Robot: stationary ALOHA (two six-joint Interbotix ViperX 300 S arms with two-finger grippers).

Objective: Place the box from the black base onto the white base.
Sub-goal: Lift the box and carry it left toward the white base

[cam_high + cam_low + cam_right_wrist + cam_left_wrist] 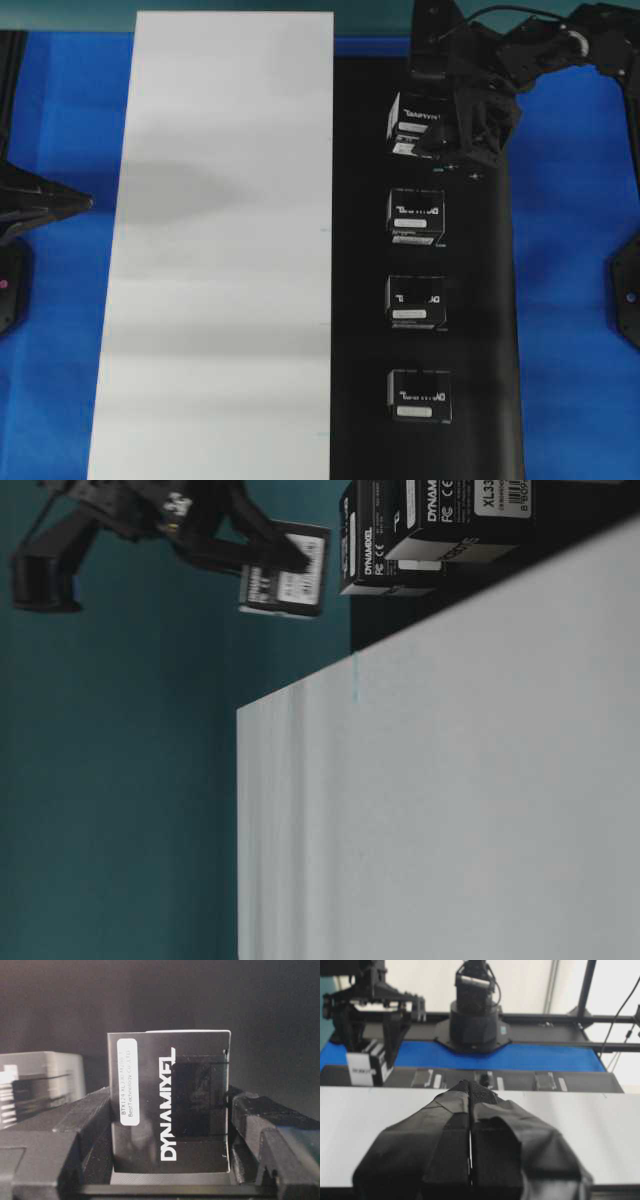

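Overhead exterior: the right hand [440, 125] is seen gripping the box [412, 125] at the far end of the black base [480, 330], with the white base [220, 250] lying to its left; three look-alike boxes [416, 300] remain in a row. Table-level exterior: the box is shown lifted clear, though this view is turned sideways. Left wrist: the left hand [470, 1160] is closed on nothing, well apart. Right wrist: the box stands clamped between the fingers [250, 1115], its underside hidden.
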